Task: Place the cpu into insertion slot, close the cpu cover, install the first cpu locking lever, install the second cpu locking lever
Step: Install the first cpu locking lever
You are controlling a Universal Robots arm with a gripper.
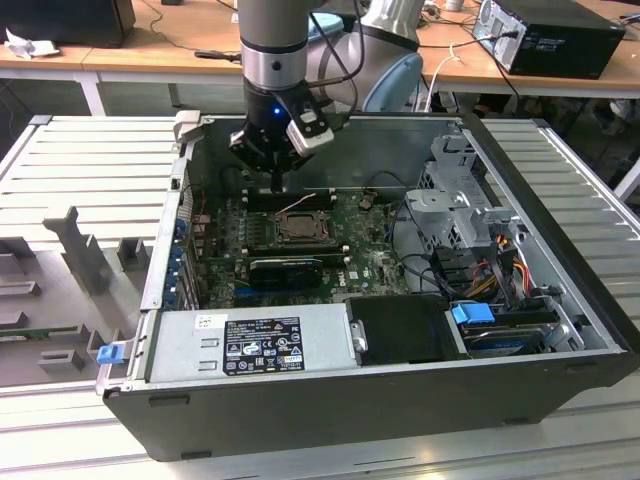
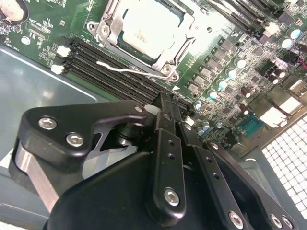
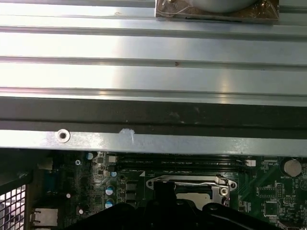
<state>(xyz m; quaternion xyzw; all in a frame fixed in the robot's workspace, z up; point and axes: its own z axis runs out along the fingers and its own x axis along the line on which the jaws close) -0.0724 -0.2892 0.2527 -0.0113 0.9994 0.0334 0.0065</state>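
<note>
A ribbed silver metal panel (image 3: 144,52) lay beyond the dark case edge (image 3: 153,117). Nearer lay the green circuit board (image 3: 268,196). On it sat the thin silver-grey metal cpu cover (image 3: 192,183), partly hidden by the black end effector (image 3: 165,199).

Exterior view high, looking down into the open computer case (image 1: 560,300); both wrist views close over its motherboard (image 2: 225,52).

1 cpu (image 2: 151,26), 1 cpu cover (image 2: 178,45), 1 end effector (image 1: 277,186), 1 green board (image 1: 375,262), 1 PC case (image 1: 400,400).
</note>
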